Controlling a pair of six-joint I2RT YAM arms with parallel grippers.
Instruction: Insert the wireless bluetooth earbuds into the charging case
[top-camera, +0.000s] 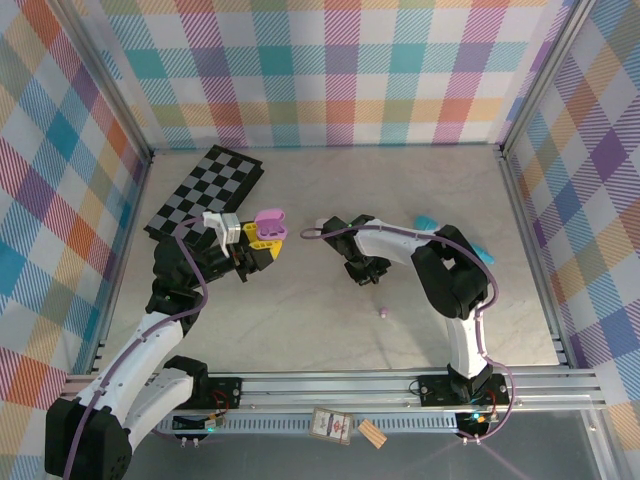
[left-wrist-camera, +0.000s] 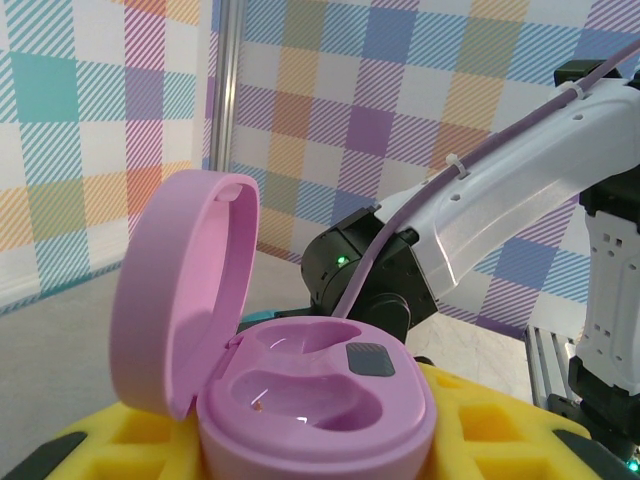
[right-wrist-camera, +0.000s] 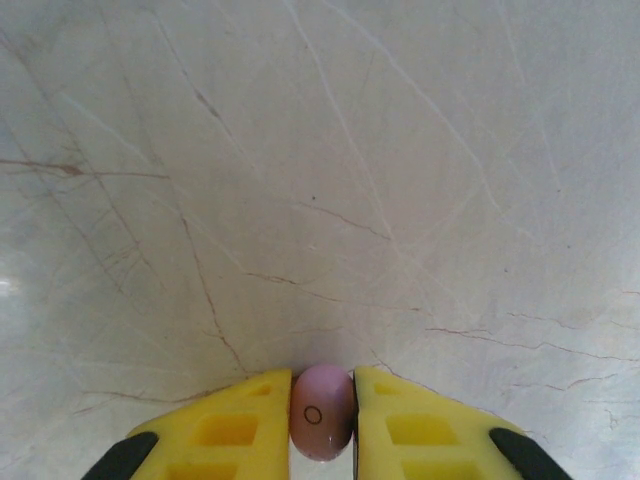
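Note:
A purple charging case (left-wrist-camera: 320, 385) with its lid (left-wrist-camera: 180, 290) swung open sits between the yellow fingers (left-wrist-camera: 480, 440) of my left gripper (left-wrist-camera: 320, 450), which is shut on it; both of its wells are empty. From above, the case (top-camera: 269, 224) is held left of centre. My right gripper (right-wrist-camera: 322, 420) is shut on a small purple earbud (right-wrist-camera: 320, 405), low against the marble tabletop; in the top view that gripper (top-camera: 358, 272) is at mid-table, pointing nearly straight down. Another purple earbud (top-camera: 383, 313) lies loose on the table nearer the front.
A black-and-white checkerboard (top-camera: 205, 190) lies at the back left. Two turquoise items (top-camera: 425, 221) (top-camera: 485, 255) rest by the right arm. Plaid walls and metal rails (top-camera: 530, 250) close in the table.

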